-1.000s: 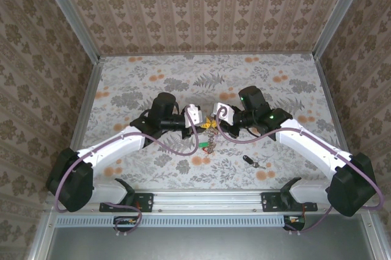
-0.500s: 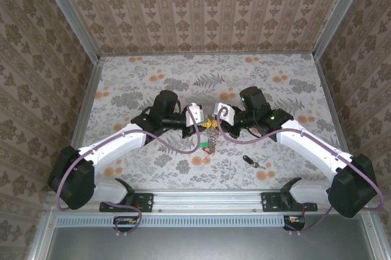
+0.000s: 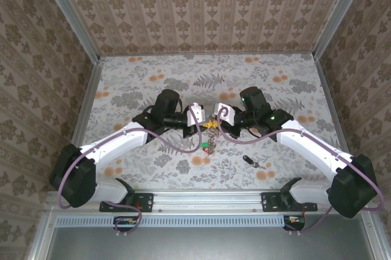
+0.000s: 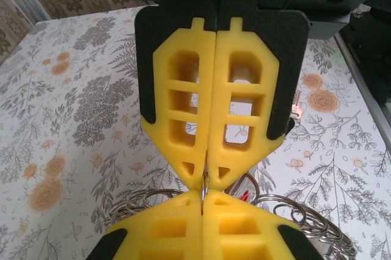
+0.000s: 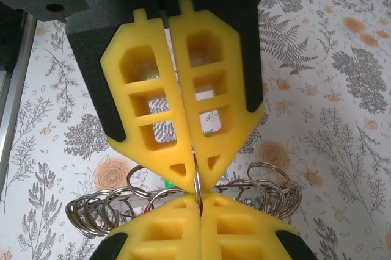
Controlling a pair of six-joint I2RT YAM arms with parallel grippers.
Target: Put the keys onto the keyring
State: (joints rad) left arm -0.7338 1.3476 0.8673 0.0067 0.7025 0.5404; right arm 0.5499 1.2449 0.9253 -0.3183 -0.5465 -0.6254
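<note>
L gripper [image 4: 202, 202]: yellow fingers pressed together, tips nipping a thin steel loop at top of the keyring [image 3: 209, 141]. Meets the other gripper tip-to-tip.
Keyring: bunch of steel coils fanned L & R just below both sets of tips, mid-table, betw. the 2 wrists. It hangs free above the floral table [image 3: 153, 77].
Green key [image 3: 202, 146]: at keyring's L side, in among the coils.
Red tag [image 4: 244, 196]: small bit peeking thru coils just under the tips.
R gripper [image 5: 200, 202]: fingers together too, clamped on the same thin loop, facing L gripper.
Black key [image 3: 247, 160]: flat on table, well apart from keyring, to its R & nearer the bases, beside R forearm.
</note>
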